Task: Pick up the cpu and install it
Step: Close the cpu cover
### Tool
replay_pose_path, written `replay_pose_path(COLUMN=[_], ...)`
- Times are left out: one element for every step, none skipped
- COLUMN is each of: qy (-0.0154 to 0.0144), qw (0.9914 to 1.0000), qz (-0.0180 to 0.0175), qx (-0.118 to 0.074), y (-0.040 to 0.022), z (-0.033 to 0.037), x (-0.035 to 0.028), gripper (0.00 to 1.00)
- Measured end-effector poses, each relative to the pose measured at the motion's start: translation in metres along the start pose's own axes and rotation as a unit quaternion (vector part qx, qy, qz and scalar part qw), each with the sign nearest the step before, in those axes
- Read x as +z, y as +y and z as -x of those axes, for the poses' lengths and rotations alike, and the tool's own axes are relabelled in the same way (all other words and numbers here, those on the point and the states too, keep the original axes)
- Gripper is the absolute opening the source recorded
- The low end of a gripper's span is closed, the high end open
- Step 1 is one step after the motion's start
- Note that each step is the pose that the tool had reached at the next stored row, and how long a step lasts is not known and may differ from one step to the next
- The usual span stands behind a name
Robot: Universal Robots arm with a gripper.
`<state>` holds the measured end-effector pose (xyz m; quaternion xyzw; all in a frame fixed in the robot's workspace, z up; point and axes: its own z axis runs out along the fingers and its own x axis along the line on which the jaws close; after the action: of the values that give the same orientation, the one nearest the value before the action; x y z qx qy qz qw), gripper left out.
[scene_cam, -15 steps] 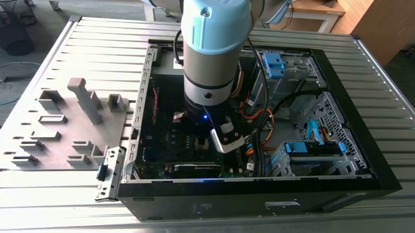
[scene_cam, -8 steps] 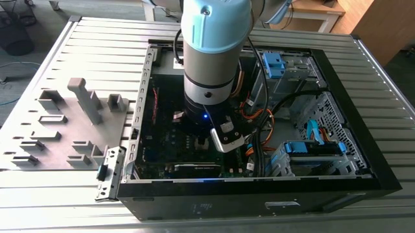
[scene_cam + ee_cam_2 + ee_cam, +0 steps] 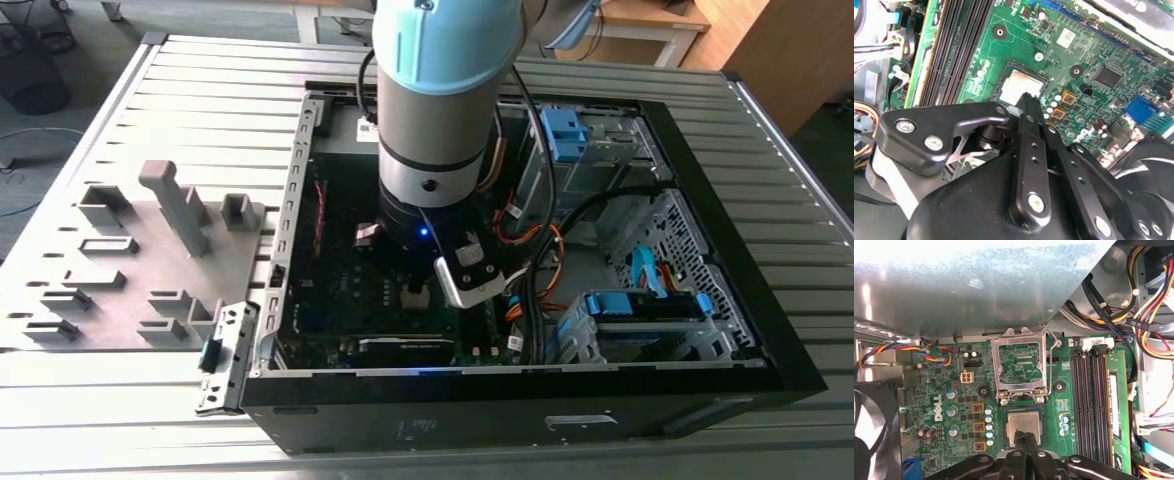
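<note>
a: where's the cpu (image 3: 1024, 423)?
b: lying flat, grey face up, in the socket (image 3: 1024, 409) on the motherboard (image 3: 954, 390), inside the computer case (image 3: 534, 410). it's square, with edges lined up with the socket. the metal frame (image 3: 1020, 365) is flipped open just beside it.
a: and the gripper (image 3: 1024, 440)?
b: fingers pressed together, holding nothing, tips over the cpu's near edge. i can't tell if they touch it, and that edge is hidden.

Pale-blue-capped silver arm (image 3: 430, 90) w/ blk wrist (image 3: 404, 215) (blue LED lit), blk pincer (image 3: 1026, 102), silver screws (image 3: 934, 143).
</note>
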<state>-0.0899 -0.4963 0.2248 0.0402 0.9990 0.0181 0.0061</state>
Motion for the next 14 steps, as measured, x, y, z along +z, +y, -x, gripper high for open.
replay_pose_path(qy=[0.0000, 0.0000, 0.0000, 0.0000, 0.0000, 0.0000, 0.0000, 0.0000, 0.0000, 0.0000, 0.0000, 0.0000, 0.0000, 0.0000], qw=[1.00000, 1.00000, 1.00000, 1.00000, 1.00000, 1.00000, 1.00000, 1.00000, 1.00000, 1.00000, 1.00000, 1.00000, 1.00000, 1.00000], qz=[0.0000, 0.0000, 0.0000, 0.0000, 0.0000, 0.0000, 0.0000, 0.0000, 0.0000, 0.0000, 0.0000, 0.0000, 0.0000, 0.0000], qx=[0.000, 0.000, 0.000, 0.000, 0.000, 0.000, 0.000, 0.000, 0.000, 0.000, 0.000, 0.000, 0.000, 0.000], y=[0.0000, 0.0000, 0.0000, 0.0000, 0.0000, 0.0000, 0.0000, 0.0000, 0.0000, 0.0001, 0.0001, 0.0001, 0.0001, 0.0002], z=[0.0000, 0.0000, 0.0000, 0.0000, 0.0000, 0.0000, 0.0000, 0.0000, 0.0000, 0.0000, 0.0000, 0.0000, 0.0001, 0.0000], x=[-0.0001, -0.0001, -0.0002, -0.0002, -0.0003, -0.0003, -0.0004, -0.0004, -0.0005, -0.0034, -0.0035, -0.0035, -0.0036, -0.0036], gripper=[0.11, 0.11, 0.11, 0.11, 0.11, 0.11, 0.11, 0.11, 0.11, 0.11, 0.11, 0.11, 0.11, 0.11])
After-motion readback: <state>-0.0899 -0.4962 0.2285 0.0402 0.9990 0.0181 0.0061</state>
